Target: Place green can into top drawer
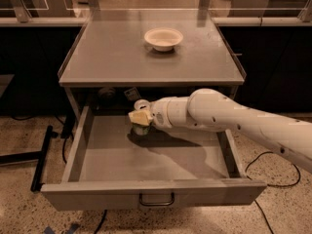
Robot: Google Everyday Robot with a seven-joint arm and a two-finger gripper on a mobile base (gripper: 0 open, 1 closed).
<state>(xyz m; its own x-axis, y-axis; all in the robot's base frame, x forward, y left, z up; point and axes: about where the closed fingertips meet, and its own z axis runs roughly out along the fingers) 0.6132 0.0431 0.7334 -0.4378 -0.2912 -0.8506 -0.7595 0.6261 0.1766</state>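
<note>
The top drawer (97,189) is pulled wide open, its dark handle (156,199) at the centre of the front panel. My gripper (141,117), with yellowish fingers, reaches in from the right over the back left part of the drawer. It is shut on the green can (140,130). The can stands upright, its base at or just above the drawer floor; its lid shows above the fingers and its lower part under them.
A white bowl (164,38) sits on the grey cabinet top (122,57) above the drawer. My white arm (234,121) crosses the drawer's right side. Dark items lie in the recess behind the drawer. A cable (273,179) runs on the floor at right.
</note>
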